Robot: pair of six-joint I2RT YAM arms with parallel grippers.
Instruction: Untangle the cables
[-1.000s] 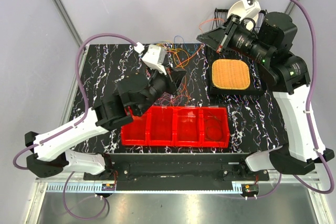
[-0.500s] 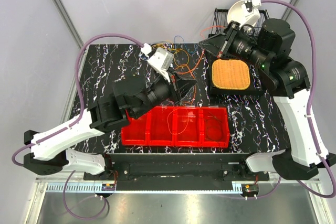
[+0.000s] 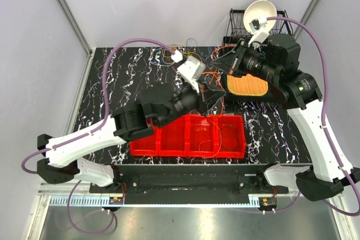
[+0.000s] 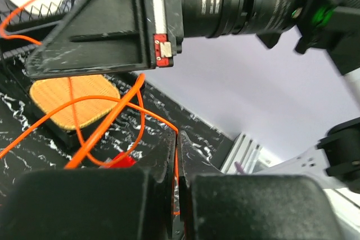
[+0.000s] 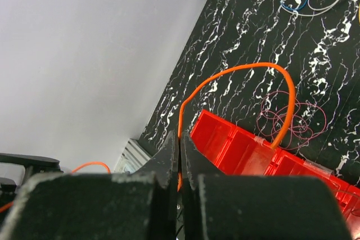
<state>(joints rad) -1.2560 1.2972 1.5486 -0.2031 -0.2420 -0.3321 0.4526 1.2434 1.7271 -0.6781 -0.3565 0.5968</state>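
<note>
Over the marbled table (image 3: 112,82), left claw (image 4: 175,144) and right claw (image 5: 180,144) both pinch the orange cable (image 5: 264,64).

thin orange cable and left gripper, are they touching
Touching. Left wrist view shows the thin orange cable pinched in the shut left gripper.

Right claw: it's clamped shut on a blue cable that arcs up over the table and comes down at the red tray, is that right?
Not the colour. The right wrist view shows the right claw shut on an orange cable, not a blue one. The rest holds: it arcs up over the table and comes down at the red tray.
</note>
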